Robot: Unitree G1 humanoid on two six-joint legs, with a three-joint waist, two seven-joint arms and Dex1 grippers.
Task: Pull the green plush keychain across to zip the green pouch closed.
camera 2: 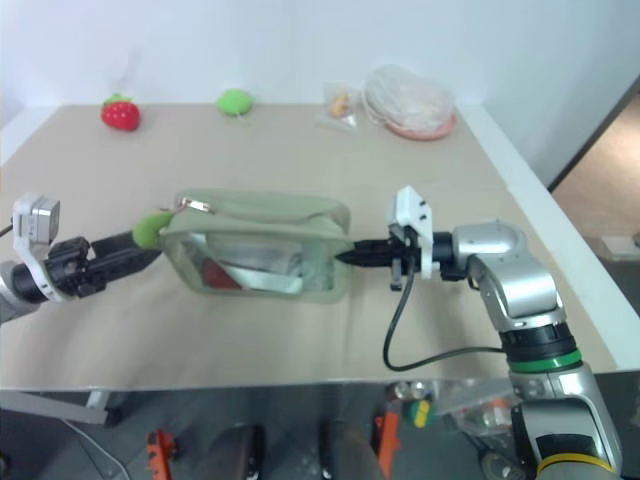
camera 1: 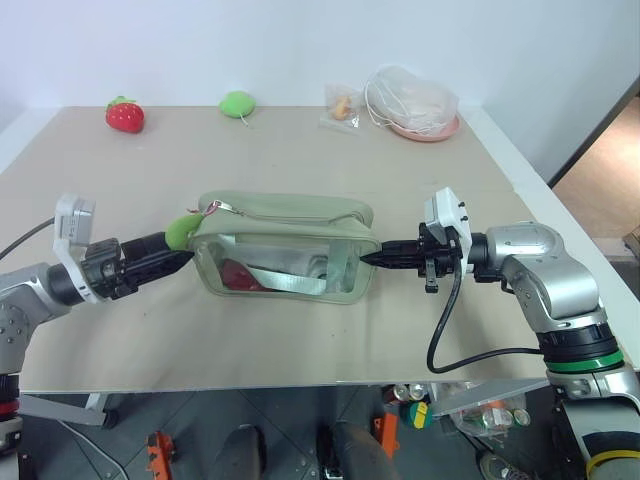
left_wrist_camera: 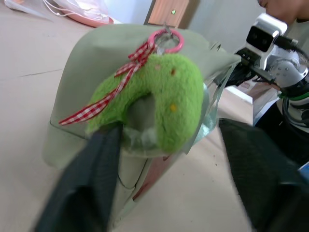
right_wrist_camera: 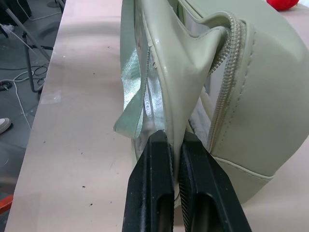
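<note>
Both grippers are sitting closest to the head camera, one at each end of the green pouch (camera 1: pixel 285 248).

Item 1, right gripper (camera 1: pixel 372 258): fingers are pressing together on a fold of the pouch's end wall, just beside the end of its zipper (the wrist view shows the pale material squeezed flat between the two black pads).

Item 2, left gripper (camera 1: pixel 183 262): jaws are standing partly apart, one finger (left_wrist_camera: pixel 84 193) touching the underside of the green plush keychain (camera 1: pixel 182 231), the other finger (left_wrist_camera: pixel 260 174) standing clear of it on the far side; no firm hold is showing.

Item 3, green plush keychain: lying at the pouch's left end, hanging from a pink ring (left_wrist_camera: pixel 166 41) with a red checked ribbon (left_wrist_camera: pixel 108 94).

Item 4, green pouch: resting mid-table, long side facing the camera, clear window showing red and grey contents.

Item 5, table (camera 1: pixel 300 150): open surface is lying all around the pouch; the front edge is running near the arms.

Item 6, far edge: red strawberry plush (camera 1: pixel 125 116), loose green plush (camera 1: pixel 238 103), small clear packet (camera 1: pixel 342 105), and a pink plate (camera 1: pixel 425 130) under a plastic bag (camera 1: pixel 410 95), all well apart from the pouch.
</note>
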